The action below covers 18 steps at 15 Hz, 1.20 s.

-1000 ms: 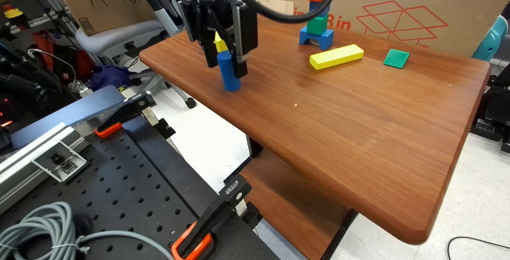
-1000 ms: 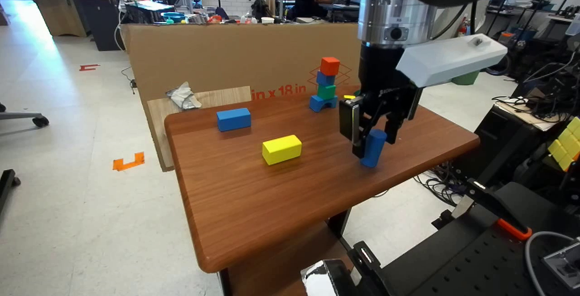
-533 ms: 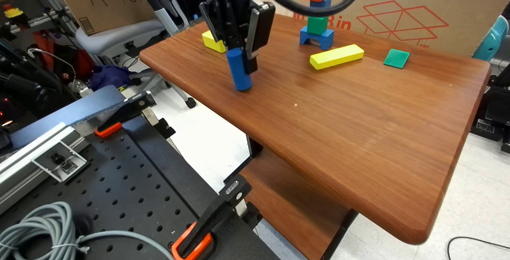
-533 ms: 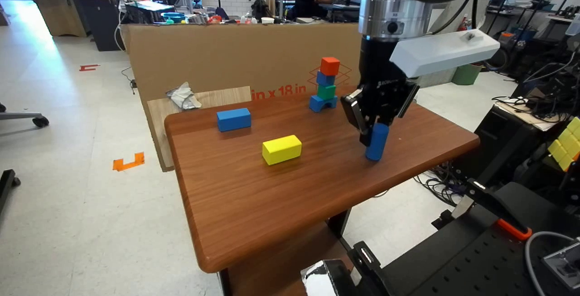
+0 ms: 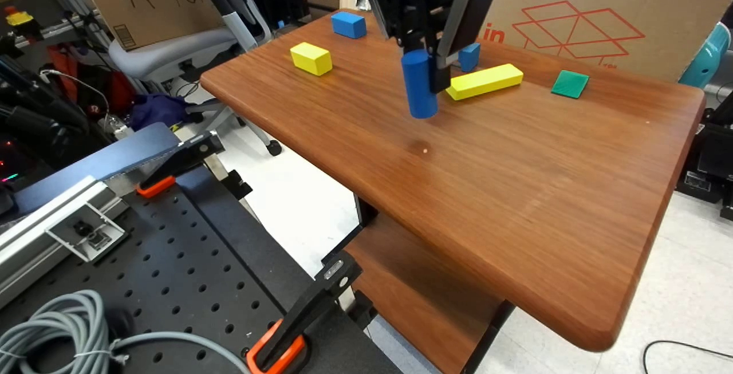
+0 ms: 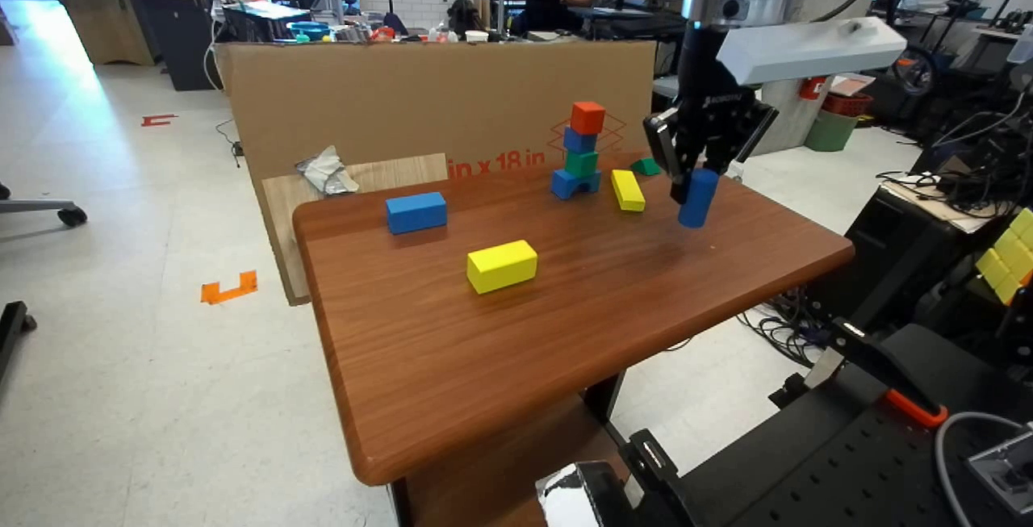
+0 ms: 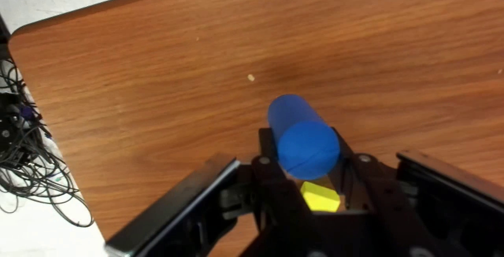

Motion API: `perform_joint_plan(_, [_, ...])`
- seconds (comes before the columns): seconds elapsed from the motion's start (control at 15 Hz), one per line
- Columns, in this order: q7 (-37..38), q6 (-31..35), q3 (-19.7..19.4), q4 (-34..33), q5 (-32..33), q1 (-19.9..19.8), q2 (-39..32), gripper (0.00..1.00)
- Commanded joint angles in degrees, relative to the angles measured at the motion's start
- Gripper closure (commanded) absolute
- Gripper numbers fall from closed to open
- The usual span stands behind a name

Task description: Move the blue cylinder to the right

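Topple risk: the blue cylinder (image 5: 420, 92) is leaning a bit, so letting go at that angle could be landing it on its base edge. The Robotiq gripper (image 7: 304, 139) is clamping it between the jaws, base jutting below; I'm seeing it hanging above the wood-grain table (image 5: 487, 162), probably.

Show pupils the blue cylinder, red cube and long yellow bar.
Blue cylinder (image 7: 305, 143): wrist view, top face.
Red cube (image 6: 587, 119): an exterior view, side face.
Long yellow bar (image 5: 484, 78): an exterior view, top face.
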State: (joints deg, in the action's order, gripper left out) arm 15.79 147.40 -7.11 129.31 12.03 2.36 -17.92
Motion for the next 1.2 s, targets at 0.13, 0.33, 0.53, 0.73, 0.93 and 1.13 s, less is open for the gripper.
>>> perform_joint_plan(0.13, [-0.22,-0.05,-1.26,-6.83,-2.07,-2.55,-7.55,0.92])
perform_joint_plan(0.33, [-1.59,-1.12,-0.26,-9.86,-6.12,-4.29,-10.78,0.92])
perform_joint_plan(0.53, [-3.17,-1.46,0.16,-11.10,-8.94,-4.92,-10.87,0.92])
perform_joint_plan(0.73, [-5.14,-1.72,0.36,-11.18,-10.08,-5.13,-10.15,0.34])
perform_joint_plan(0.93, [-6.34,-3.16,-0.02,-11.90,-9.30,-4.77,-7.95,0.12])
perform_joint_plan(1.13, [-8.74,-5.70,0.44,-12.88,-9.18,-4.85,-4.30,0.00])
